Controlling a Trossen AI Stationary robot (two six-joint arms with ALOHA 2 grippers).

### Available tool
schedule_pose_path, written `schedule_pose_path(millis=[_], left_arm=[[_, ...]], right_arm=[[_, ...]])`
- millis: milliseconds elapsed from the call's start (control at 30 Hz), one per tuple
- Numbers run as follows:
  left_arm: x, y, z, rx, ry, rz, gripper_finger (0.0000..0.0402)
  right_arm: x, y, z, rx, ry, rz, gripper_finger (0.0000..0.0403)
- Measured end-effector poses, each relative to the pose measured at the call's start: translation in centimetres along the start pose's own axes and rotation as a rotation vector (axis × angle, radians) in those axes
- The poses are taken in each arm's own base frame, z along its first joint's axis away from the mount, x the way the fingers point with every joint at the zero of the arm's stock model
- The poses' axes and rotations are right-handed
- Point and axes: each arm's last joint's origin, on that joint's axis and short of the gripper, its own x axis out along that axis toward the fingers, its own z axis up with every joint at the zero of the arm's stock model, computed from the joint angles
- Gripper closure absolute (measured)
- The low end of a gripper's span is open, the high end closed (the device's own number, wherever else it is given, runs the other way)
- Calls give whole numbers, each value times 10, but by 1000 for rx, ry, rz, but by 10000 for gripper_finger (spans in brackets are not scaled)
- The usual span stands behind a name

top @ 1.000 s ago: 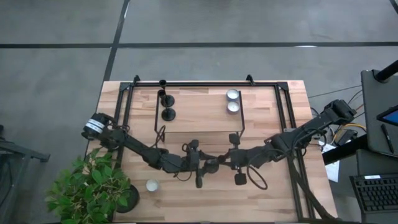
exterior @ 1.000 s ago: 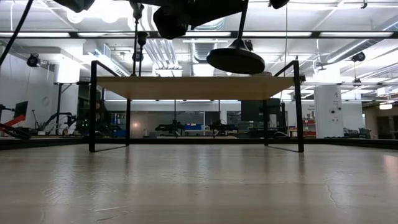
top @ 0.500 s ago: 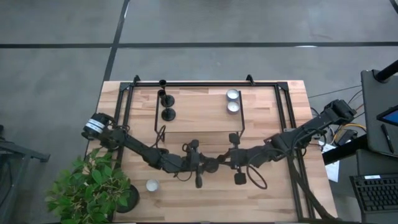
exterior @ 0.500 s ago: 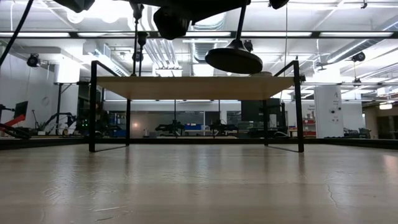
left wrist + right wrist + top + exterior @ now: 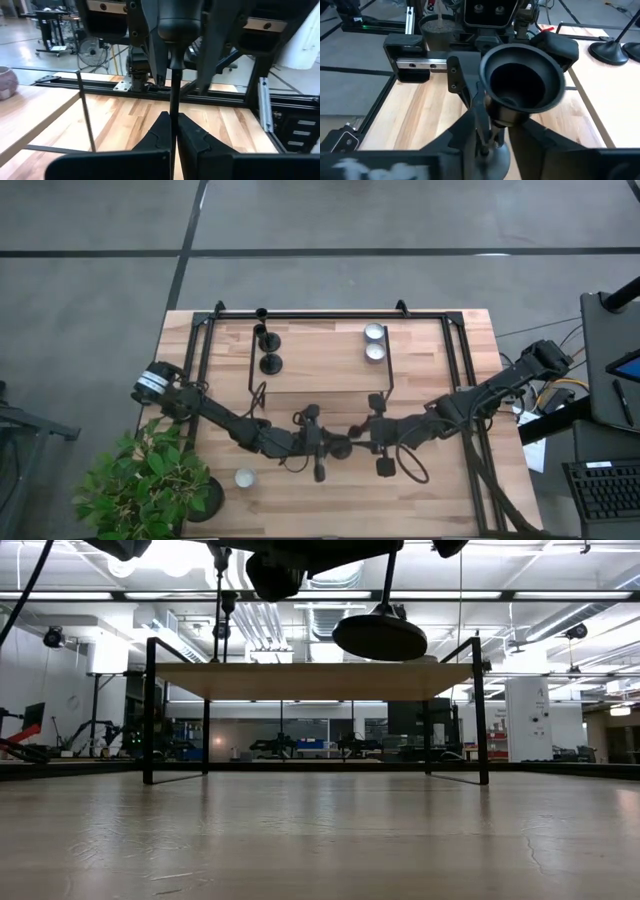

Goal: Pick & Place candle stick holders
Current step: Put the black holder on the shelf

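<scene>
1. Wooden table with a black frame along its edges stands on a grey floor; seen from table height, a workshop hall with ceiling lights lies behind it.
2. One black candle stick holder hangs in the air above the table's front middle, between the two arms. Its round base points down and its thin stem rises slightly tilted.
3. The left gripper reaches in from the table's left side, and its fingers are pressed together on the holder's thin stem.
4. The right gripper comes from the right side and meets the left one at the same holder. The holder's cup sits close in front of its wrist camera. This gripper is opening to let go of the piece.
5. A raised wooden shelf on thin black legs stands behind the grippers, towards the table's far edge.
6. Two more black holders stand upright on the shelf's left part, one just behind the other.
7. Two silver cups sit on the shelf's right part, just beside each other.
8. A third whitish cup rests on the table near the front left corner, well apart from the shelf.
9. A green plant in a black pot stands at that same corner, near the whitish cup.
</scene>
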Motion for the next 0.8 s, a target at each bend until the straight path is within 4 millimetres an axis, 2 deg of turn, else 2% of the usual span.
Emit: schedule_pose_path(millis=[300, 533, 667, 800], left_arm=[[-2, 3, 3, 16, -14, 70, 400], [-9, 11, -1, 17, -52, 185, 401], [-21, 13, 5, 15, -64, 175, 401], [-44, 15, 20, 15, -102, 230, 401]], right_arm=[[-1, 3, -2, 1, 6, 8, 202], [-1, 4, -7, -2, 39, 18, 161], [-2, 8, -9, -3, 43, 22, 149], [-4, 12, -11, -11, 46, 37, 142]])
